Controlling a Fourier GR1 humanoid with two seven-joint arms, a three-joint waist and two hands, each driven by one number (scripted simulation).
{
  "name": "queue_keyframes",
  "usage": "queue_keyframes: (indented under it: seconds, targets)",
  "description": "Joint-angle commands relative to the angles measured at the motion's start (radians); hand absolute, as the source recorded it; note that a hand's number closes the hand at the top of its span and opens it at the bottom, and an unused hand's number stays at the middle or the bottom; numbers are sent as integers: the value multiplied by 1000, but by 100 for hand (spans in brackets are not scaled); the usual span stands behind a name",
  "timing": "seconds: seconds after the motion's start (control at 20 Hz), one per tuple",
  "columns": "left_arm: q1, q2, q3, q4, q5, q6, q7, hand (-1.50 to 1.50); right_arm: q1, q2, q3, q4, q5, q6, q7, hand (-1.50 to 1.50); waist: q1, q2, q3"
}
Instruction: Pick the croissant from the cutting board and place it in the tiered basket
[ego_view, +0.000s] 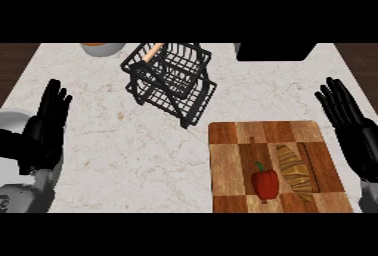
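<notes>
Robot hand left and right both open, apparently touching nothing, croissant on cutting board.

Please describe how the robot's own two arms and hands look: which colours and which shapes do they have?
Both arms are alike. The left robot hand and the right robot hand are black, with long, slim, segmented fingers and a thumb. Each sits on a forearm that is black near the wrist and grey lower down. No cables, markings or sleeves show.
</notes>
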Motion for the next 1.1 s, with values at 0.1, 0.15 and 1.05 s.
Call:
queue_keyframes:
  seconds: [0.1,0.15,1.05]
  targets:
    - [14,-27,-73,46,-15,-151,-100,0,-45,102,76,92,94,-97,72,-150,33,21,21]
    - [3,-13,-88,72,-4,-200,-86,0,-65,126,74,94,65,-112,117,-150,30,22,20]
    - [33,-119,-172,217,-59,-296,-194,0,-114,-158,219,27,550,-200,412,-150,3,-2,11]
